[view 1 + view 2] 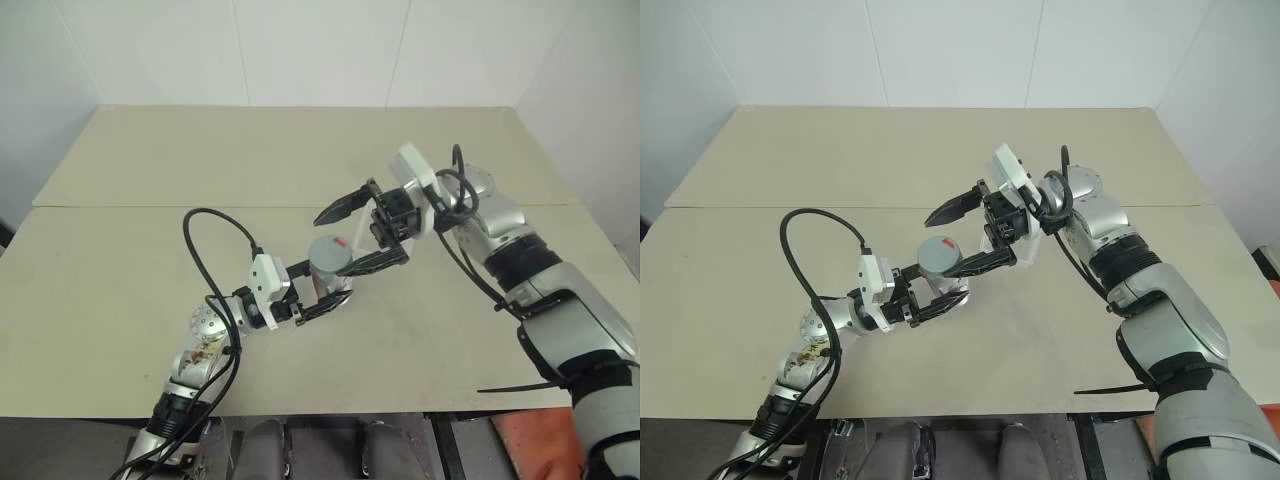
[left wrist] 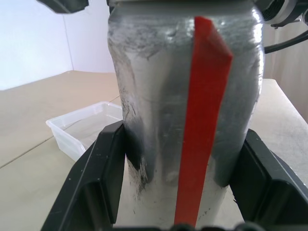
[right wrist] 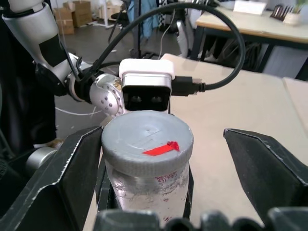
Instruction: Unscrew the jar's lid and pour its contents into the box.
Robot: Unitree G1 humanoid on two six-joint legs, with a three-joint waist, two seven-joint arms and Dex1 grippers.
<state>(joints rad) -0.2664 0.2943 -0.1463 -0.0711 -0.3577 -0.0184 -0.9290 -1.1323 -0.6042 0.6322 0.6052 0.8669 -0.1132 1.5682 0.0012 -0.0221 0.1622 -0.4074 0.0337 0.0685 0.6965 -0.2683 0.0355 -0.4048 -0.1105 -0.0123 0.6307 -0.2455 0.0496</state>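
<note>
My left gripper (image 1: 322, 293) is shut on the jar (image 1: 327, 268) and holds it upright over the table. The jar is silvery, with a red vertical stripe (image 2: 202, 120), and the black fingers (image 2: 98, 180) clamp its lower body from both sides. The grey lid (image 3: 147, 143), marked with a small red patch, sits on top of the jar. My right gripper (image 1: 356, 237) is open, its jaws spread wide on either side of the lid; one finger (image 3: 262, 166) stands well clear of it. I cannot make out the contents inside the jar. The box (image 2: 79, 130), a shallow clear tray, rests on the table behind the jar.
The beige table (image 1: 120, 260) has a seam running across it and a white wall behind. A black cable (image 1: 205, 250) loops up from the left wrist. Beyond the table's edge, the right wrist view shows another table (image 3: 250, 29) and cardboard boxes (image 3: 72, 14).
</note>
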